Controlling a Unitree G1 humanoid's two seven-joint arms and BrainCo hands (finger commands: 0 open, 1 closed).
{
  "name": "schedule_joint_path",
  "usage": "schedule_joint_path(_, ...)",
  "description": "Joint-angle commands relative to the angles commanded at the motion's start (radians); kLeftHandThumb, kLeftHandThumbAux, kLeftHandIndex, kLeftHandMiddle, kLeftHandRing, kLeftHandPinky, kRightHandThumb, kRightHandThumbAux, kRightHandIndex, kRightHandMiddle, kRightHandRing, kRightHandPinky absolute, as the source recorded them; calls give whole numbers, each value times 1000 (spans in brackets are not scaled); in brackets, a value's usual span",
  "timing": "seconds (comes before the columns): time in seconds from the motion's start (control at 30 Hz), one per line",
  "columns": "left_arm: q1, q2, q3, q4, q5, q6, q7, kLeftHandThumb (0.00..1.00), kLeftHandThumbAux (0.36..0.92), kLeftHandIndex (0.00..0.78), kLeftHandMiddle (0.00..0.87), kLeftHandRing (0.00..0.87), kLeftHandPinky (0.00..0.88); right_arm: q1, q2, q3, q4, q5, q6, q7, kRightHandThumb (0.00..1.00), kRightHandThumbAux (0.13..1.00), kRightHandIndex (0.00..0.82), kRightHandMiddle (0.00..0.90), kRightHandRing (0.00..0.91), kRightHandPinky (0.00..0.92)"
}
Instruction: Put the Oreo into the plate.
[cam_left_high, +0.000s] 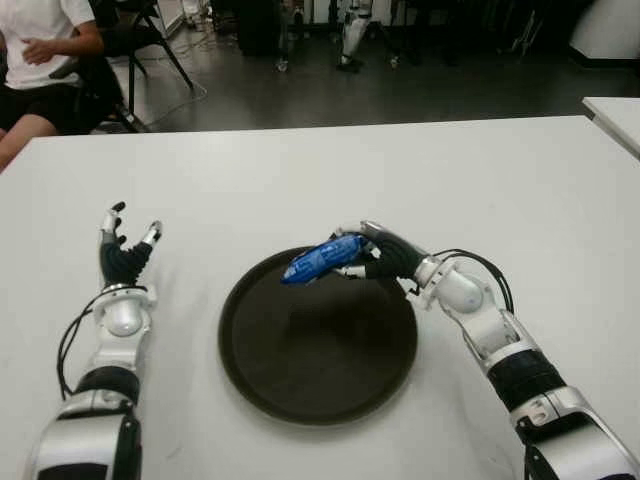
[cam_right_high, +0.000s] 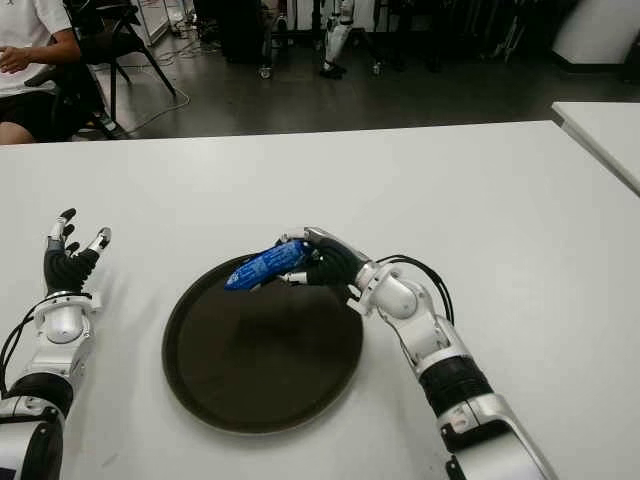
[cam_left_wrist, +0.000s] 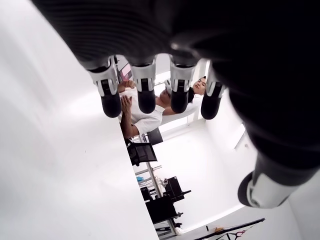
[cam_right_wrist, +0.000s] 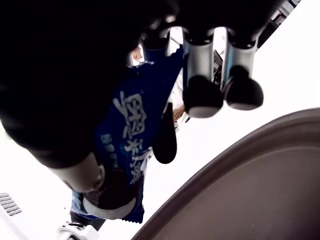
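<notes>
Right hand (cam_left_high: 372, 255) pinches the blue Oreo (cam_left_high: 322, 260) pack, holding it in the air just over the far rim of the dark plate (cam_left_high: 250, 350), long side pointing left, while the left hand (cam_left_high: 125, 250) shows spread, empty, beside the plate.

Both arms are built of silver-grey shells broken by black bands, with a rounded pale ball joint at each wrist. The left hand (cam_left_high: 124, 250) has a black ribbed palm and black fingers with silver segments and dark rounded tips. The right hand (cam_left_high: 385, 255) looks the same: black palm, silver finger links, black pads. Thin black cables (cam_left_high: 478, 266) loop loosely beside the right wrist, and a similar black cable runs along the left forearm (cam_left_high: 112, 365).
</notes>
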Motion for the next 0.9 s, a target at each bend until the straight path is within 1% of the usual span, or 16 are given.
schedule_joint_path(0.23,1,1,-1,-2,-1,4,-4,0,624,0,0,0,0,-4,-6,10,-10,-15,9,2,717,715,439,855,857,864)
schedule_joint_path(0.47,4,1,-5,-6,4,1,-1,0,620,0,0,0,0,-8,-27,31,-21,-33,-5,6,720,714,439,855,859,872)
schedule_joint_path(0.73,5,0,-6,-12,3,-1,-7,0,620,0,0,0,0,-11,-36,39,-28,-26,-9,34,719,714,438,855,856,856)
schedule_joint_path(0.83,5,0,-8,-11,7,3,0,0,618,0,0,0,0,-16,-41,46,-23,-38,-13,36,716,715,439,853,856,855)
schedule_joint_path(0.9,4,0,-5,-10,5,3,3,0,616,0,0,0,0,-15,-52,51,-38,-37,-2,58,714,715,439,846,851,848)
